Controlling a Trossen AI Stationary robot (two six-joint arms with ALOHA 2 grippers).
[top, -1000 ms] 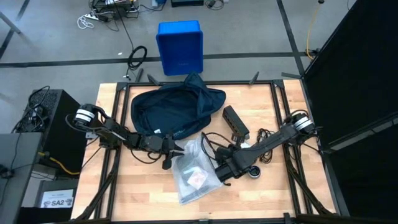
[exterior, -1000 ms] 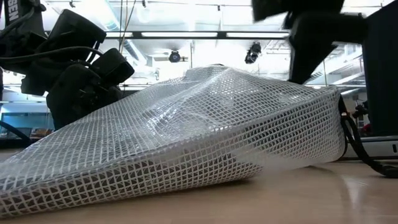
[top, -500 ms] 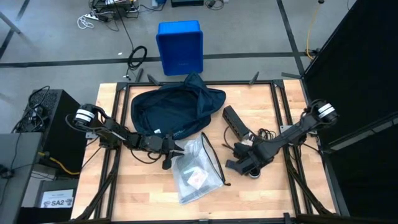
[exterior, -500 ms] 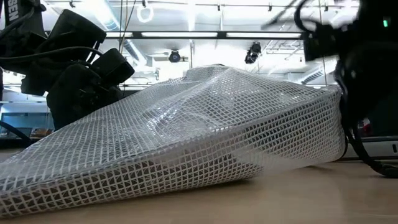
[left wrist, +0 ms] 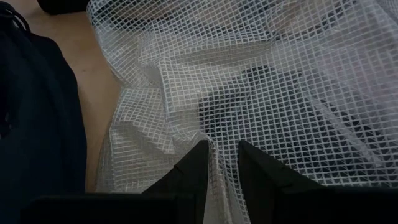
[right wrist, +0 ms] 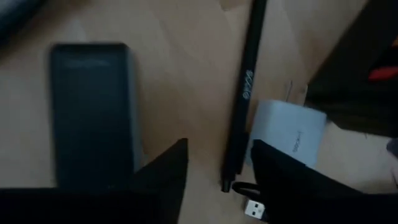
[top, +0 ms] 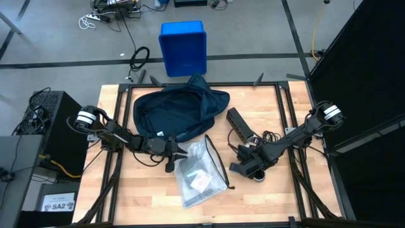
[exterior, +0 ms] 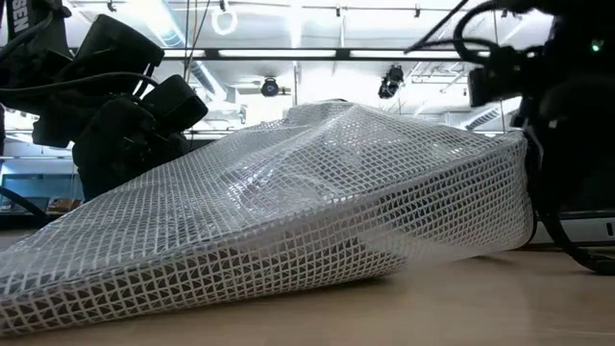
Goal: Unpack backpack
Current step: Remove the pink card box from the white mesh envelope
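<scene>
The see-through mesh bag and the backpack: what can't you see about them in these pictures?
- Mesh pouch: contents too small in the high view, blurred by netting in the left wrist view.
- Backpack: its inside is hidden by its own folded fabric.
- Low view: the pouch blocks most of the table behind.

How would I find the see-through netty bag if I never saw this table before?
Start at the big dark navy backpack at the table's far middle. Just in front lies the mesh pouch, with the left end effector pinching its edge. It is the only clear, white-gridded thing; its neighbours are dark.
</scene>
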